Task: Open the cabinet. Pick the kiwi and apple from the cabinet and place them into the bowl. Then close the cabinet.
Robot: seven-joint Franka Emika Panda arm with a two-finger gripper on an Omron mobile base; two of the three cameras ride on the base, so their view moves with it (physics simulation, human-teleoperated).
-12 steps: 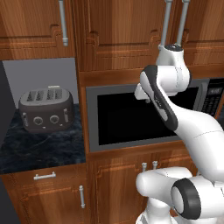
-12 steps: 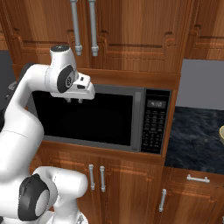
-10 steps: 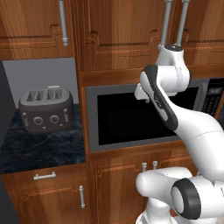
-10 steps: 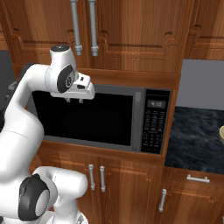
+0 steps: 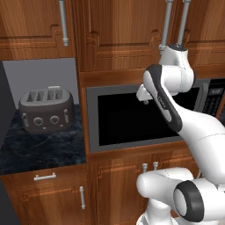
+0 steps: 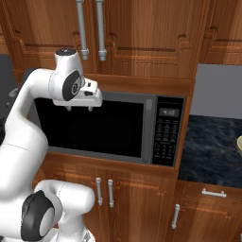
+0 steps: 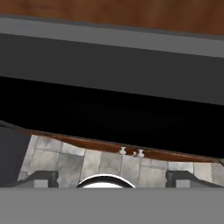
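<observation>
The cabinet (image 5: pixel 127 30) (image 6: pixel 142 33) hangs above the microwave with both doors shut. Its two long silver bar handles (image 5: pixel 167 24) (image 6: pixel 81 28) stand side by side. My gripper (image 6: pixel 80 108) (image 5: pixel 145 100) hovers just below the cabinet, in front of the top of the microwave, pointing down. In the hand view my gripper (image 7: pixel 113 179) is open, its fingertips (image 7: pixel 41 178) wide apart with nothing between them. A sliver of the cream bowl (image 6: pixel 239 144) shows on the counter at the far right edge. The kiwi and the apple are hidden behind the shut doors.
A built-in microwave (image 5: pixel 132 114) (image 6: pixel 94 127) with dark glass sits under the cabinet, its keypad (image 6: pixel 165 134) on the right. A grey toaster (image 5: pixel 46 110) stands on the dark stone counter (image 5: pixel 39 149) to the left. Low cabinets (image 6: pixel 142 203) with short handles run below.
</observation>
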